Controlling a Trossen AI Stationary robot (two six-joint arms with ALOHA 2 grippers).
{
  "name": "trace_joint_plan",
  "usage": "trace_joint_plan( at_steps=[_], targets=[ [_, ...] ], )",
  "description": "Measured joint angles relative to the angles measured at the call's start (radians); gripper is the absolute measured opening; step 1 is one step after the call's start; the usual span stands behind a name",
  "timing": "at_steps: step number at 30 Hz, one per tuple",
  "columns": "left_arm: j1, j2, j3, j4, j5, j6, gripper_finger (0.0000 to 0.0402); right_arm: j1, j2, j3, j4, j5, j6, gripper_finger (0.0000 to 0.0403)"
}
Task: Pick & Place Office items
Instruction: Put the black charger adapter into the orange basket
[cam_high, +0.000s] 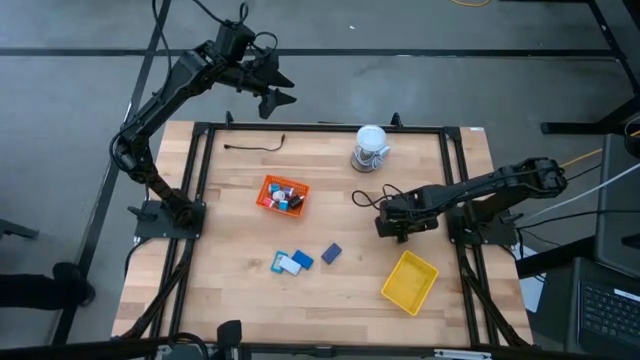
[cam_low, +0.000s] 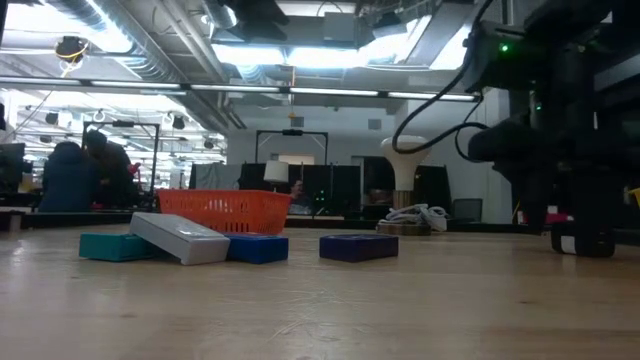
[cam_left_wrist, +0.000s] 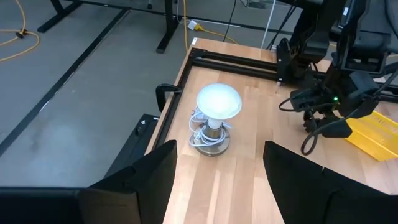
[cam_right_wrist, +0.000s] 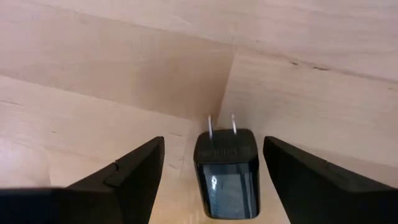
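Note:
A small black plug block (cam_right_wrist: 227, 173) with two metal prongs lies flat on the wood. My right gripper (cam_right_wrist: 213, 143) is low over it and open, one finger on each side, not touching; in the high view my right gripper (cam_high: 393, 222) is right of centre. A teal block (cam_low: 112, 245), a white block (cam_low: 182, 238), a blue block (cam_low: 258, 248) and a navy block (cam_high: 331, 253) lie on the near middle of the table. The orange tray (cam_high: 268, 189) holds several small pieces. My left gripper (cam_high: 275, 92) is open, raised beyond the table's far edge.
The yellow tray (cam_high: 410, 280) sits near the table's right near corner. A white-and-grey lamp (cam_high: 370, 148) stands by the far edge, also seen as the lamp (cam_left_wrist: 217, 102) in the left wrist view. A thin black cord (cam_high: 255, 147) lies far left. People show in the room behind.

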Motion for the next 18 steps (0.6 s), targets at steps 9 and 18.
trace_joint_plan(
  at_steps=[9, 18],
  targets=[
    [0.0, 0.0, 0.0, -0.017, 0.0, 0.002, 0.0235, -0.001, 0.037, 0.0, -0.003, -0.021, -0.053, 0.0278],
    [0.0, 0.0, 0.0, -0.017, -0.003, 0.008, 0.0235, -0.004, 0.121, 0.007, -0.001, -0.057, -0.105, 0.0274]
  ],
)
